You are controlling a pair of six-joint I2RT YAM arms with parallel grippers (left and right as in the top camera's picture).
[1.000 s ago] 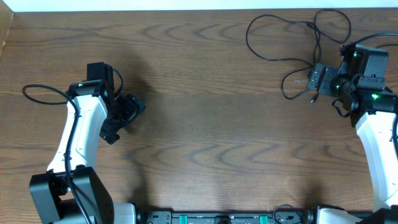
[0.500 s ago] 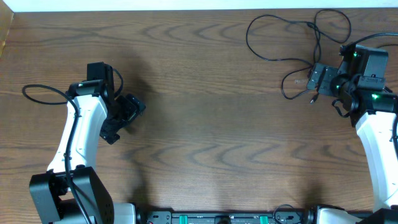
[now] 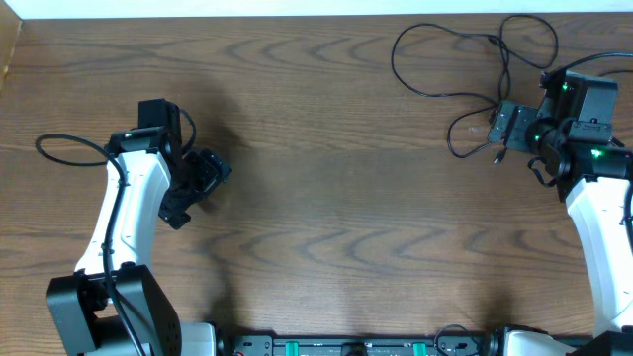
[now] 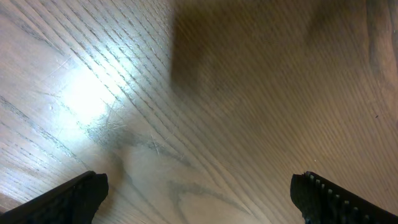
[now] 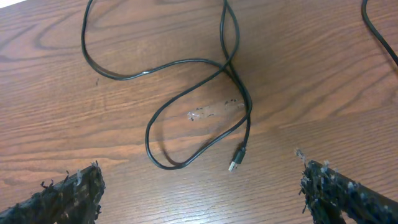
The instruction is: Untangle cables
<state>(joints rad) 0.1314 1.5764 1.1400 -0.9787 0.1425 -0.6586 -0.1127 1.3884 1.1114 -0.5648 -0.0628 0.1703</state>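
Note:
A thin black cable (image 3: 435,61) lies in loose loops at the far right of the wooden table. In the right wrist view the cable (image 5: 186,93) crosses itself and ends in a small USB plug (image 5: 236,158). My right gripper (image 3: 506,129) hovers over the loops, open and empty, its fingertips wide apart (image 5: 202,190) just in front of the plug. My left gripper (image 3: 193,188) is far off at the left, open and empty (image 4: 199,193), over bare wood. No white cable shows.
A thicker black lead (image 3: 59,148) hangs off my left arm at the left edge. A second dark cord (image 5: 379,31) shows at the right wrist view's upper right corner. The table's far edge (image 3: 297,16) is close behind the loops.

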